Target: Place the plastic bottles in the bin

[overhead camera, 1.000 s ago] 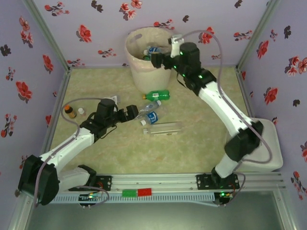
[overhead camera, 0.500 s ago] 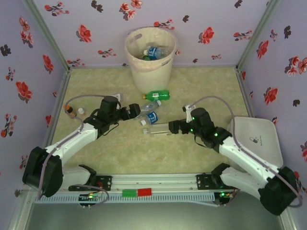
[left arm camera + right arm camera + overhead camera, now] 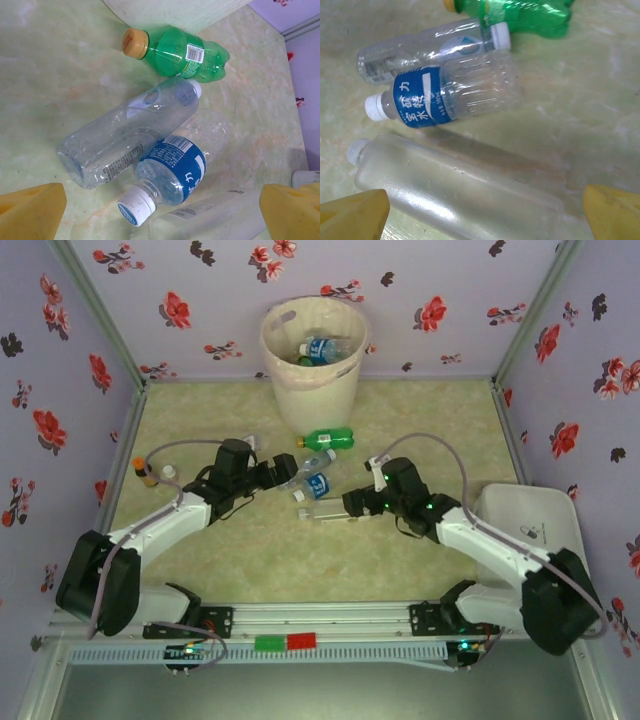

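The cloudy bottle [image 3: 455, 190] lies on the table [image 3: 430, 430] right under the right gripper [image 3: 350, 505], long side running finger to finger; it and the left gripper [image 3: 278, 475] are wide open, holding nothing

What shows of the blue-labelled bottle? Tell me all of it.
The blue-labelled bottle is clear ribbed plastic with a white screw cap and a blue wrap bearing white characters. It looks empty and lies on its side on the green marbled table, against a longer clear bottle, with a frosted flat bottle just beside it.
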{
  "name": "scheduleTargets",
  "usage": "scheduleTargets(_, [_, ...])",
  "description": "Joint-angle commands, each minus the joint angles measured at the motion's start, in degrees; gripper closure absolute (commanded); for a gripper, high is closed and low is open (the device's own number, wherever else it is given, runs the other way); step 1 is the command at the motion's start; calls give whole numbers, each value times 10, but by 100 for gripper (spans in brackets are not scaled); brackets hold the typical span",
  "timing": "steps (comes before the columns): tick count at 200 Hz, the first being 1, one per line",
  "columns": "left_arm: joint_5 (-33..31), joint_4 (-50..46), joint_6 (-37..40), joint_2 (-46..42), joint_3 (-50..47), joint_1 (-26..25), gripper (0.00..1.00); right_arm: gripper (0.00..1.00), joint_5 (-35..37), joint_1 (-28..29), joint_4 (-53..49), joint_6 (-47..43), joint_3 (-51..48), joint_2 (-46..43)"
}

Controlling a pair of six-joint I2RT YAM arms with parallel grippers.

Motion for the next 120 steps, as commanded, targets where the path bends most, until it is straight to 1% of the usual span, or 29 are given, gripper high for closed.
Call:
scheduleTargets(1, [8, -6, -2, -22, -13, -1, 0, 1, -51, -2, -4, -70, 44, 44])
scheduleTargets(38, [2, -35, 18, -35, -8, 0, 0, 0, -96, -3, -81, -114, 108, 140])
scheduleTargets(67, [-6, -46, 27, -41, -4, 1, 0, 0, -108, -2, -117, -123, 132, 193])
scheduleTargets(97, [-8, -46, 27, -42, -2, 2, 0, 0, -113, 4, -138, -120, 131, 202])
scheduleTargets(120, [-8, -45, 29, -40, -1, 2, 1, 0, -92, 23, -153, -109, 120, 185])
